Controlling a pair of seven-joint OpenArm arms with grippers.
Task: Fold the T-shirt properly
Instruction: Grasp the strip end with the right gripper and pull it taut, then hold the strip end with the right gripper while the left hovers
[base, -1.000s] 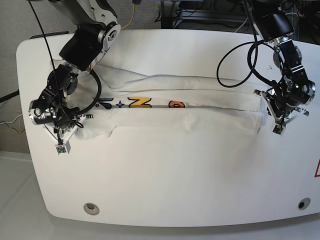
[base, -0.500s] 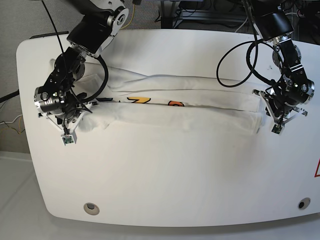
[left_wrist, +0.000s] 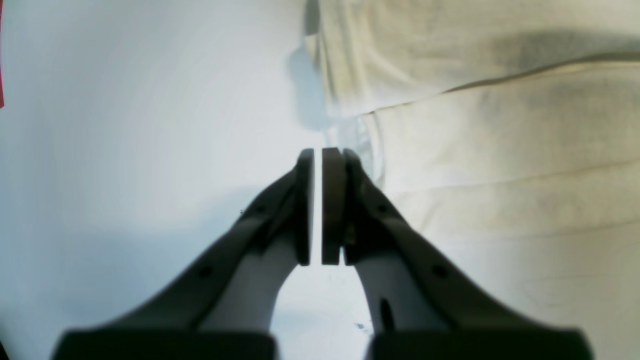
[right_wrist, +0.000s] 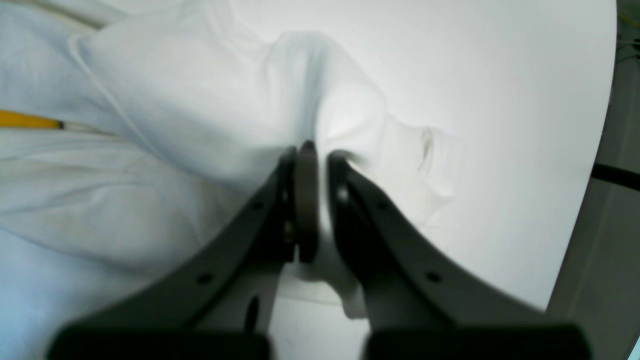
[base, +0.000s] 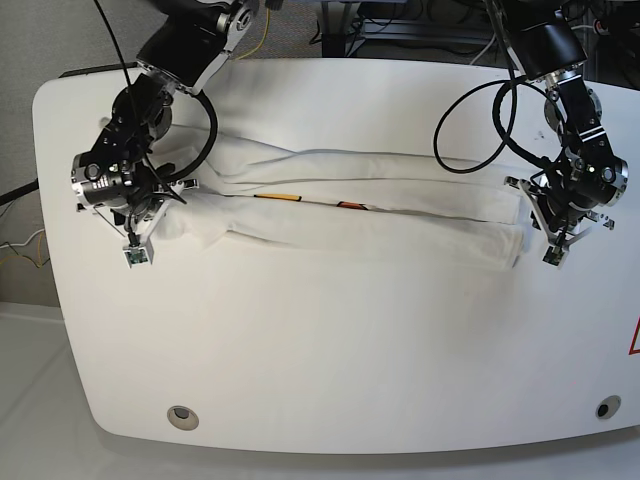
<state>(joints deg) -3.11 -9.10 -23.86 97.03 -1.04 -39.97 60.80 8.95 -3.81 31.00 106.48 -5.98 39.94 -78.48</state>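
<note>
The white T-shirt lies folded into a long band across the table, with only slivers of its yellow and orange print showing at the fold line. My right gripper is at the band's left end. In the right wrist view, that gripper is shut on a bunched ridge of the T-shirt. My left gripper sits at the band's right end. Seen from the left wrist, it is shut, a thin white strip shows between its pads, and the T-shirt's edge meets its tip.
The white table has two round holes near its front edge, one at the left and one at the right. A red mark sits at the right border. Cables and equipment lie behind the table's back edge.
My right gripper has carried the shirt's left end away from the front edge, laying the near layer over the print, which is now almost covered. The left arm has stayed put.
</note>
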